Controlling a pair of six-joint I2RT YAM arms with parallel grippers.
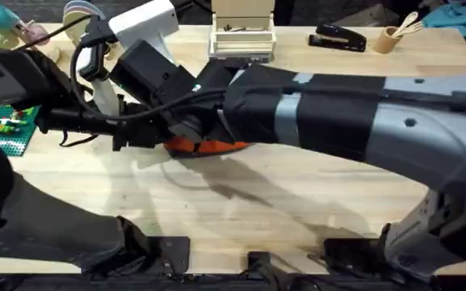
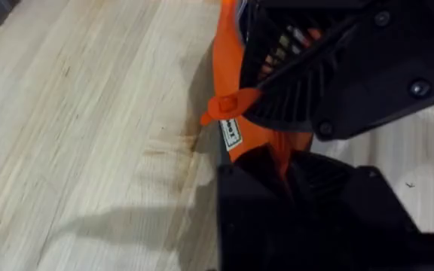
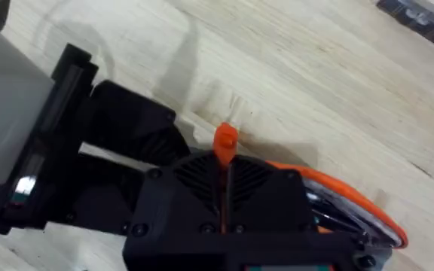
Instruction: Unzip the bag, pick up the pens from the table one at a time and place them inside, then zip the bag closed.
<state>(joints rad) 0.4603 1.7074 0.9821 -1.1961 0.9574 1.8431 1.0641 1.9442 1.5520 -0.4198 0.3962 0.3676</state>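
Observation:
The orange bag (image 1: 209,146) lies on the table (image 1: 298,202) near the middle, mostly covered by both arms. My left gripper (image 2: 277,162) is shut on one end of the bag (image 2: 239,135). My right gripper (image 3: 225,164) comes in from the right and is shut on the orange zipper pull (image 3: 225,140), which also sticks out sideways in the left wrist view (image 2: 228,104). Behind the right gripper the bag's mouth (image 3: 353,214) gapes with a dark inside. The pens are hidden.
Along the far edge stand a black stapler (image 1: 337,37), a wooden cup of utensils (image 1: 391,38) and a light box (image 1: 242,36). A green baseplate (image 1: 6,128) lies at the left. Bare wood stretches in front of the bag.

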